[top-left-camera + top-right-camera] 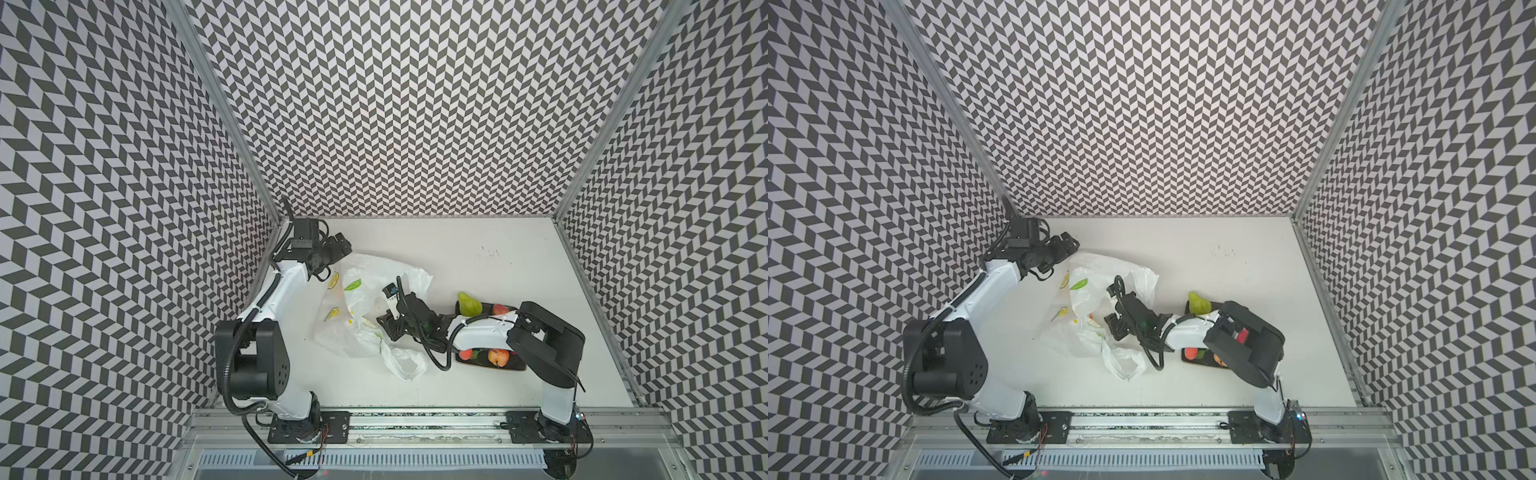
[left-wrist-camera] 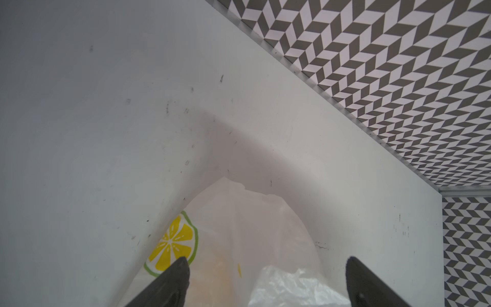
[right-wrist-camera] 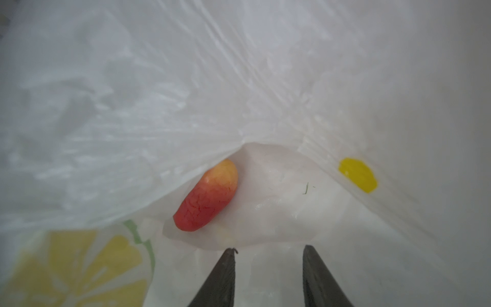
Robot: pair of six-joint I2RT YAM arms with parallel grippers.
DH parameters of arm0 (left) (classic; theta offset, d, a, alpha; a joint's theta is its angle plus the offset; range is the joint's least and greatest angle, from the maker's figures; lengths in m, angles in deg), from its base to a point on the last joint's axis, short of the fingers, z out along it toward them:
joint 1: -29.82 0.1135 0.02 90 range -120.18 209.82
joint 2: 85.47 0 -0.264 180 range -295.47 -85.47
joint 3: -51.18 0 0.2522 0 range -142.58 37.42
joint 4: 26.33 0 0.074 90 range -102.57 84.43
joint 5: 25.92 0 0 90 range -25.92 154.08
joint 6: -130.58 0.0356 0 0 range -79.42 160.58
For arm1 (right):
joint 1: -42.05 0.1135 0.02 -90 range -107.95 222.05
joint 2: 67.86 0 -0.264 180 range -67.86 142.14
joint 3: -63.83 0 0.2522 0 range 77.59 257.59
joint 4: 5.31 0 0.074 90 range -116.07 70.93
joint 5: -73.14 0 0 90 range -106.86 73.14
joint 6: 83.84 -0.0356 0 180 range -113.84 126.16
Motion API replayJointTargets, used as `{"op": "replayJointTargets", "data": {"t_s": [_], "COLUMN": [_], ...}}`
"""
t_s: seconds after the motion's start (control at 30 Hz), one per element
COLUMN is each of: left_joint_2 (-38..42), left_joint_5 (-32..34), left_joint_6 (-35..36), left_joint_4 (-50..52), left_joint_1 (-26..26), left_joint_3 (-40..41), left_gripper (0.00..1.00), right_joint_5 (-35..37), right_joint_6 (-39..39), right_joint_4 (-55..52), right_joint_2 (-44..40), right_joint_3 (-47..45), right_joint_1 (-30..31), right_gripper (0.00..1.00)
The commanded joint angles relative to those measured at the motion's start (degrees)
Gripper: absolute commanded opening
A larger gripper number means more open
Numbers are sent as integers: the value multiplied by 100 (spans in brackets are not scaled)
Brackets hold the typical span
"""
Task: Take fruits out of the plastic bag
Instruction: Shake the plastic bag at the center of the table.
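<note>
**Gripper status: both open, one peach left inside the bag**

**Right gripper.** The right gripper (image 3: 269,249) is partly open. A clear gap stands between its two dark fingers (image 3: 220,279), and nothing is clamped in it. The fingertips sit at the mouth of the bag (image 3: 132,106), over the lower film. Whether they press on that film cannot be told.

**Peach.** A red-orange peach (image 3: 207,196) lies inside the bag. It is just ahead of the right fingertips and off to one side of their line, apart from both fingers. The edge of the upper film covers part of it.

**Left gripper.** The left gripper (image 2: 267,261) is wide open and holds nothing. The bag's far end, printed with a lemon slice, lies below and between its fingers. Contact with the film cannot be confirmed. In both top views this gripper (image 1: 338,246) is at the end of the bag opposite the right gripper (image 1: 386,324).

**Behind the right gripper.** A dark plate (image 1: 513,368) rests on the tabletop (image 1: 498,249), under the right forearm and well apart from the bag.
- A green pear (image 1: 468,303) stands at the plate's far edge.
- Red-orange fruits (image 1: 498,356) lie on its near part.
- The arm hides the middle of the plate.
</note>
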Motion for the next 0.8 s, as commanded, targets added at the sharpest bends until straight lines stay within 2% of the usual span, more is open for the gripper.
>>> {"op": "replayJointTargets", "data": {"t_s": [0.0, 0.2, 0.3, 0.37, 0.53, 0.6, 0.77], "left_joint_2": [-210, -458, -597, -688, -635, -517, 132], "left_joint_5": [83, 177, 35, -52, -179, -252, -350], "left_joint_6": [105, 103, 107, 106, 139, 175, 382], "left_joint_4": [15, -5, -82, -117, -214, -225, -187], "left_joint_1": [-167, -215, -293, -336, -403, -419, -717], "left_joint_3": [-209, -205, -301, -374, -550, -622, -686], "left_gripper": [89, 78, 65, 53, 11, 0, 0], "right_joint_5": [-1, 42, 64, 86, 117, 142, 238], "right_joint_6": [-92, -148, -146, -147, -135, -166, -208], "right_joint_4": [107, 150, 142, 144, 116, 86, 44], "right_joint_2": [-169, -131, -111, -109, -96, -78, -163], "right_joint_3": [152, 197, 226, 237, 257, 243, 125], "right_joint_1": [-18, -24, -21, -18, -19, -38, -114], "right_gripper": [41, 41, 41, 41, 40, 40, 40]}}
